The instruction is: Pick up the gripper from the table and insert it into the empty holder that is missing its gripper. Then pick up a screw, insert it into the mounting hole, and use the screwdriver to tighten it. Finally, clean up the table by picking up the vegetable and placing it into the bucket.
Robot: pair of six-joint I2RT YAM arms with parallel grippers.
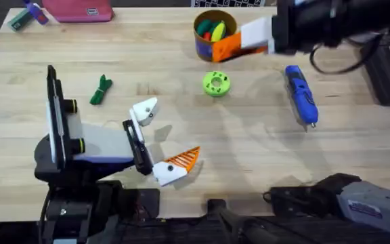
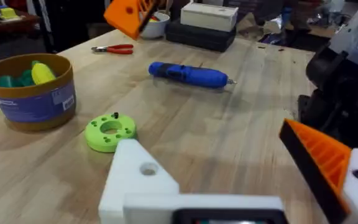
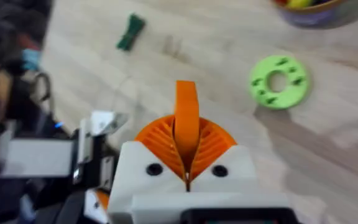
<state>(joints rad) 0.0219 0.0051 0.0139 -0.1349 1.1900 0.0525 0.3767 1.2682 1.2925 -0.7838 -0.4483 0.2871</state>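
My right gripper hangs above the table beside the bucket, shut on the gripper, an orange wedge upright between its ribbed pads. My left gripper is open at the near left. One of its fingers is the empty holder, white with a round hole. The other finger carries an orange tip. The blue screwdriver lies at the right. The dark green vegetable lies at the left.
A bright green disc sits near the bucket with a small dark screw on its rim. Red pliers, a white bowl and stacked boxes stand farther off. A pink pouch lies at the far left.
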